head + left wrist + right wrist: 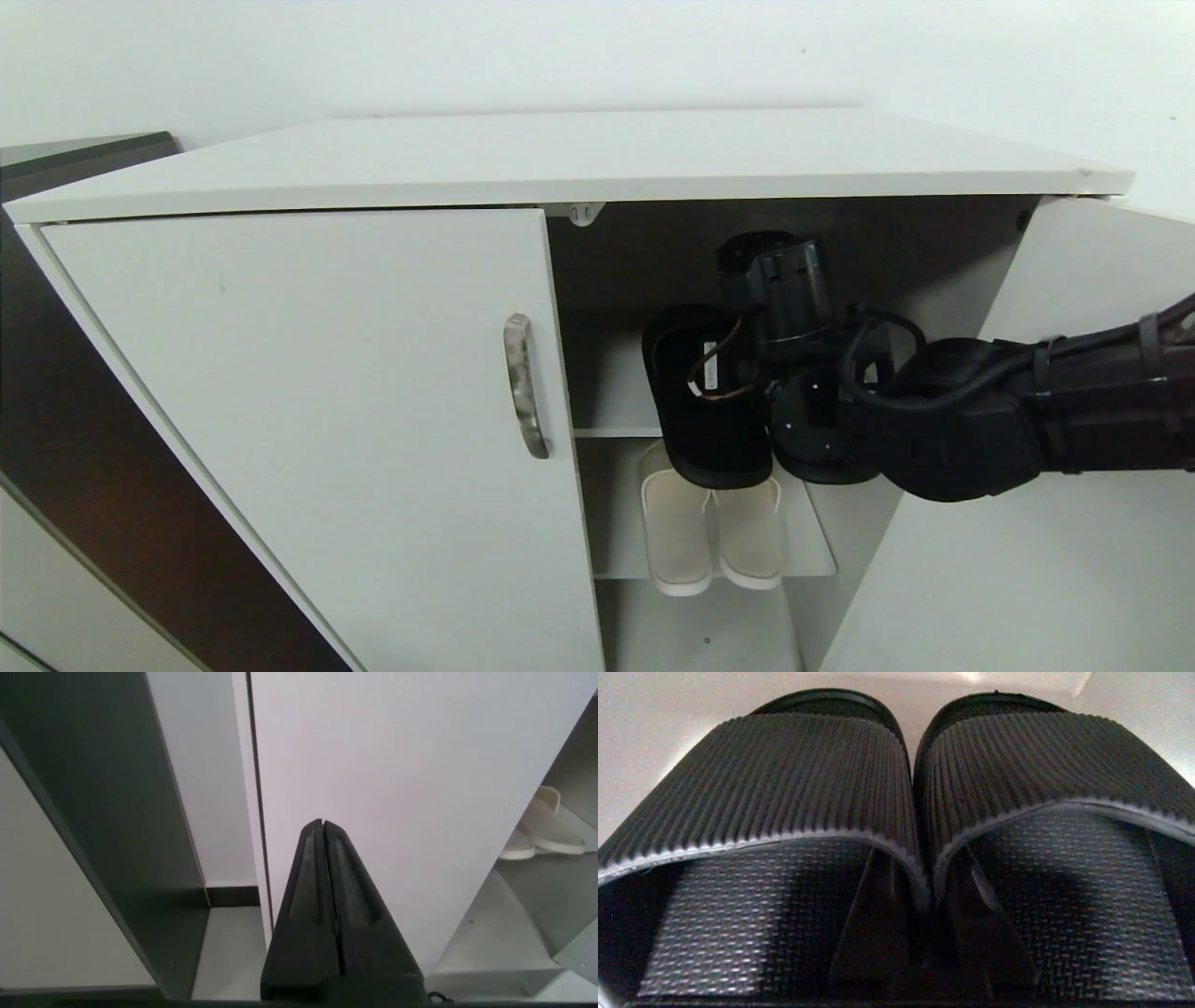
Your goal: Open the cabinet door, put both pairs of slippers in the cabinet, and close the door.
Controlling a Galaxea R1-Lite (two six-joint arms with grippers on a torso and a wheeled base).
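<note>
Gripping the black slippers (pixel 707 401) with the right gripper (pixel 920 924), fingers pinched on the two inner edges so both hang together as one bunch. Hanging just inside the open side of the cabinet (pixel 560 159), near the upper shelf (pixel 616 432) and above the white slippers (pixel 714 532), which lie side by side on the lower shelf (pixel 812 551). Probably light, soft and bendy, with bumpy ribbed straps, so not slippery and not easy to break. Best held right at those inner edges, and held firmly, since a weak pinch could let one slip out. With the left gripper (pixel 324 896) pressed shut on nothing, low down in front of the closed left door (pixel 308 392) and its metal handle (pixel 526 385). Smooth, flat, hard white shelves, likely easy to slide a slipper along. Not much room between the shelves, so a careful way in looks needed. Right door (pixel 1055 560) swung wide open, plain white wall (pixel 597 56) behind.
</note>
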